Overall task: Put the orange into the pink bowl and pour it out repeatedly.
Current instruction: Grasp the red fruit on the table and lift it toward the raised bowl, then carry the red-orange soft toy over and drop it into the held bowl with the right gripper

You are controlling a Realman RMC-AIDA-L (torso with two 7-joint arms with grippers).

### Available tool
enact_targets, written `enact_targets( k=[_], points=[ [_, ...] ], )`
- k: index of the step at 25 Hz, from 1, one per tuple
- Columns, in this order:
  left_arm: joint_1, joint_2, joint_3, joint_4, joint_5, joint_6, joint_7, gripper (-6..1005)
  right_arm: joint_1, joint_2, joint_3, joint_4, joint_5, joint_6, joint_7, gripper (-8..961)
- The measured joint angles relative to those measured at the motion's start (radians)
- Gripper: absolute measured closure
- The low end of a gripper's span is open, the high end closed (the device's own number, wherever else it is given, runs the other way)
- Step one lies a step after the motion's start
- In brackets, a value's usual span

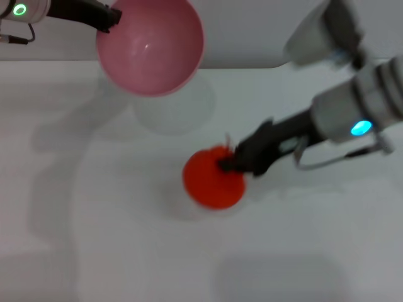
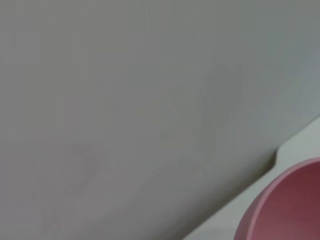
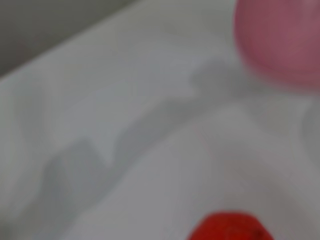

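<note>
We take the orange (image 1: 213, 178) as our landmark. It is held in the air above the white tabletop (image 1: 126, 251), near the middle of the head view. The right hand (image 1: 232, 165) is at the orange's right side, its dark fingers holding the fruit. In the right wrist view the orange (image 3: 227, 227) shows only as a red patch at the frame's edge.

The pink bowl (image 1: 150, 44) is held off the tabletop, up and to the left of the orange and well apart from it. It is tilted so that its empty inside faces the head camera. The left hand (image 1: 108, 19) pinches the bowl's rim on the side away from the orange. The left wrist view shows only a part of the bowl's wall (image 2: 287, 205).

The tabletop's far edge (image 1: 239, 66) runs behind the bowl, beyond the orange. Bare white surface extends from the orange toward the near side and to its left. We read no brand, label or writing on any item.
</note>
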Motion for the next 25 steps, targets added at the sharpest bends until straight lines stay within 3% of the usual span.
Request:
enact_targets(
  k=[5,11,18,25],
  points=[
    [-0.002,0.0,0.0,0.003,0.001,0.038,0.001,957,-0.033,0.003,0.144,-0.238,-0.001,-0.169,0.026,871],
    [0.003,0.0,0.034,-0.009,0.001,0.075,-0.007,957,-0.033,0.001,0.324,-0.456,0.008,-0.25,0.031,888],
    [0.005,-0.014,0.118,-0.009,0.001,0.161,-0.028,957,-0.035,0.0,0.397,-0.528,0.059,-0.25,0.024,888],
    [-0.003,-0.024,0.241,-0.009,-0.003,0.202,-0.08,957,-0.031,0.001,0.375,-0.473,0.064,-0.226,-0.005,888]
  ],
)
